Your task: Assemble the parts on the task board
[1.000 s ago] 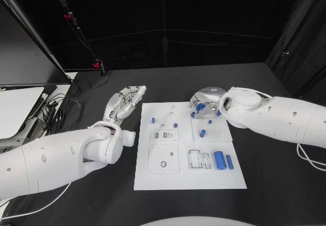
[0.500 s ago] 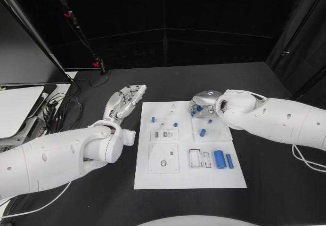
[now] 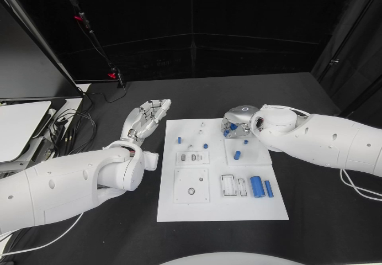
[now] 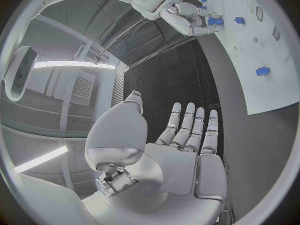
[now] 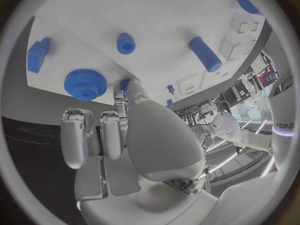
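Note:
The white task board [image 3: 223, 212] lies in the middle of the table. My right hand [image 3: 239, 124] hovers over its far right corner with the fingers curled in. A small blue part [image 5: 125, 83], mostly hidden, shows between its thumb and a finger. Just past the fingertips a blue gear [image 5: 82, 84] stands on the board, with a blue block [image 5: 37, 54], a short peg [image 5: 125, 43] and a blue cylinder [image 5: 205, 54] around it. My left hand [image 3: 147, 118] is held open above the table beside the board's far left corner, holding nothing.
More blue parts sit on the board: two small pegs [image 3: 179, 140] [image 3: 205, 146], a thick cylinder [image 3: 257, 187] and a slim one [image 3: 269, 190] near the right edge. Cables and a pale device [image 3: 20, 130] lie at the table's left edge.
My right hand has shifted a little to the left and lower over the board's far right corner. The left hand has stayed where it was.

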Robot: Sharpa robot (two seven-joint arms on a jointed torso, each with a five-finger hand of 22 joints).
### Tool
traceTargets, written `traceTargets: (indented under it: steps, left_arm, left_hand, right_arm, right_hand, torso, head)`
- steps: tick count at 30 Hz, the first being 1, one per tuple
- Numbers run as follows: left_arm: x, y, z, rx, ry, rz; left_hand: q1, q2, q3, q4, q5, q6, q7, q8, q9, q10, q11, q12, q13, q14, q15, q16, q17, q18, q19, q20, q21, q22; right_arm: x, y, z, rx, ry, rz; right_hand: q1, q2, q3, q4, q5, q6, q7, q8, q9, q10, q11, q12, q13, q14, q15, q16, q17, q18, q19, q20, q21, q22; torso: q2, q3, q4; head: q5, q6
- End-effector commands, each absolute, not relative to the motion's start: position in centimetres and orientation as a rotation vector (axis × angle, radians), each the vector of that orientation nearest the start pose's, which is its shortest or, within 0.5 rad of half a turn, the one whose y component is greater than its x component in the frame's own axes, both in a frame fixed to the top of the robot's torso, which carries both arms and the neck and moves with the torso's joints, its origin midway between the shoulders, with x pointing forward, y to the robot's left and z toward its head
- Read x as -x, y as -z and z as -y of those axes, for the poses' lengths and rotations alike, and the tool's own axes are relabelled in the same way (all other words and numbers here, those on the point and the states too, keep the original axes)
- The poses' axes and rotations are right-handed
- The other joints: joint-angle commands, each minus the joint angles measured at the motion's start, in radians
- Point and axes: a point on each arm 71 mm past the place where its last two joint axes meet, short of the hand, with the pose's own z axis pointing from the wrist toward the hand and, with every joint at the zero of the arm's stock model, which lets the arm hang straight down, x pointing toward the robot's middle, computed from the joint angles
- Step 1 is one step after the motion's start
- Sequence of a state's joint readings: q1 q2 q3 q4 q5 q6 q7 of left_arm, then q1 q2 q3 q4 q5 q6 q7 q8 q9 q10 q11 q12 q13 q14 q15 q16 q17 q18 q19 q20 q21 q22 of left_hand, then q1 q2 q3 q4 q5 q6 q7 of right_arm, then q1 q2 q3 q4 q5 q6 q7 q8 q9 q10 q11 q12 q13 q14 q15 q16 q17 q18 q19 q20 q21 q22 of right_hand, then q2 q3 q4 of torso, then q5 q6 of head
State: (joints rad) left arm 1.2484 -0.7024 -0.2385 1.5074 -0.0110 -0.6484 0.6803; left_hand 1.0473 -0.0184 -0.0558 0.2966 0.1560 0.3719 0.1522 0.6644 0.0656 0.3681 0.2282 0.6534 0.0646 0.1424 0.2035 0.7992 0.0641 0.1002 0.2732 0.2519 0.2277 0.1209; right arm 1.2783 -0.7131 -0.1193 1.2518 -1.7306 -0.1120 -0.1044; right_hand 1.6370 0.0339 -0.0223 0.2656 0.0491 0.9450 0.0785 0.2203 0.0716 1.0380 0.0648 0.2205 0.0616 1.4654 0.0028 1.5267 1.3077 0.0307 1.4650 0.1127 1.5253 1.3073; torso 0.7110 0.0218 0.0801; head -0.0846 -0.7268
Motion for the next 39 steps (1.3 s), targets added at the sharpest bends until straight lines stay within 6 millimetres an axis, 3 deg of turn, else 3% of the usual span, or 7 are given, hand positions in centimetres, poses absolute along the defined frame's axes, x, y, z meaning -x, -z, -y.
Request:
traceTargets:
  steps: [1, 7, 11, 17, 22, 39]
  left_arm:
    - [-46.8, 18.4, -16.2, 0.674, 1.544, -1.011]
    - [-46.8, 18.4, -16.3, 0.674, 1.542, -1.010]
    - [-46.7, 18.4, -16.4, 0.672, 1.537, -1.006]
    - [-46.8, 18.4, -16.5, 0.673, 1.534, -1.007]
    - [-46.8, 18.4, -16.4, 0.674, 1.536, -1.009]
    - [-47.0, 18.6, -16.0, 0.671, 1.545, -1.012]
  left_hand:
    - [0.002, 0.012, 0.006, -0.002, 0.003, 0.006, 0.124, -0.004, 0.000, 0.001, 0.007, -0.002, 0.000, -0.002, 0.008, -0.002, 0.000, 0.019, 0.000, 0.007, 0.005, 0.001]
    - [0.003, 0.015, 0.006, -0.003, 0.004, 0.007, 0.125, -0.004, 0.000, 0.001, 0.008, -0.002, 0.000, -0.001, 0.009, -0.002, 0.000, 0.019, 0.001, 0.007, 0.006, 0.001]
    - [0.003, 0.016, 0.006, -0.003, 0.005, 0.008, 0.125, -0.004, 0.000, 0.002, 0.008, -0.002, 0.000, -0.001, 0.010, -0.002, 0.000, 0.019, 0.001, 0.008, 0.007, 0.002]
    - [0.004, 0.016, 0.005, -0.003, 0.005, 0.008, 0.126, -0.005, 0.000, 0.002, 0.009, -0.002, 0.000, 0.000, 0.010, -0.002, 0.000, 0.019, 0.001, 0.008, 0.007, 0.002]
    - [0.004, 0.017, 0.005, -0.003, 0.006, 0.008, 0.126, -0.005, 0.000, 0.002, 0.009, -0.002, 0.000, 0.000, 0.011, -0.002, 0.000, 0.018, 0.001, 0.008, 0.008, 0.002]
    - [0.006, 0.021, 0.003, -0.003, 0.009, 0.009, 0.130, -0.006, 0.000, 0.005, 0.014, -0.001, 0.000, 0.002, 0.015, -0.001, 0.001, 0.017, 0.002, 0.011, 0.010, 0.003]
  right_arm:
    - [-53.5, 20.1, 21.5, 0.504, -0.245, -1.757]
    - [-53.3, 19.7, 21.0, 0.516, -0.279, -1.693]
    - [-53.0, 19.1, 20.6, 0.512, -0.329, -1.609]
    - [-52.6, 17.9, 20.0, 0.482, -0.403, -1.504]
    - [-53.0, 16.8, 18.7, 0.448, -0.464, -1.447]
    - [-55.9, 17.0, 15.8, 0.391, -0.489, -1.470]
  right_hand:
    - [0.018, 0.005, 0.013, -0.002, -0.002, 0.030, 0.007, 0.009, 0.005, 0.028, -0.008, -0.003, 0.000, 0.071, -0.010, -0.003, 0.065, 0.001, 0.021, -0.011, -0.006, 0.135]
    - [0.044, 0.012, 0.032, -0.007, -0.002, 0.108, 0.015, 0.034, 0.016, 0.103, -0.020, -0.005, 0.000, 0.072, -0.022, -0.002, 0.070, 0.000, 0.026, -0.021, -0.003, 0.142]
    - [0.053, 0.009, 0.041, -0.003, -0.002, 0.131, 0.017, 0.032, 0.015, 0.136, -0.022, -0.024, -0.002, 0.073, -0.024, -0.002, 0.074, -0.003, 0.032, -0.026, 0.000, 0.152]
    - [0.058, 0.005, 0.048, 0.003, -0.002, 0.140, 0.018, 0.024, 0.013, 0.148, -0.019, -0.049, -0.002, 0.074, -0.022, -0.001, 0.077, -0.003, 0.034, -0.027, 0.001, 0.154]
    - [0.058, 0.003, 0.050, 0.006, -0.002, 0.141, 0.020, 0.018, 0.011, 0.152, -0.017, -0.060, -0.002, 0.074, -0.020, -0.001, 0.078, -0.004, 0.034, -0.026, 0.001, 0.155]
    - [0.063, -0.003, 0.058, 0.014, -0.002, 0.140, 0.025, 0.001, 0.006, 0.162, -0.011, -0.091, -0.002, 0.075, -0.016, 0.000, 0.081, -0.004, 0.036, -0.023, 0.002, 0.158]
  torso:
    - [0.000, -0.0001, -0.0001]
    - [0.000, 0.0003, 0.0005]
    - [0.000, -0.0002, 0.0001]
    - [0.000, -0.0016, -0.0007]
    - [0.002, -0.0004, 0.0005]
    - [0.003, 0.0012, 0.0050]
  head:
    - [0.000, 0.000]
    - [0.001, -0.002]
    - [0.004, -0.001]
    - [0.008, 0.003]
    - [0.014, 0.007]
    - [0.040, 0.003]
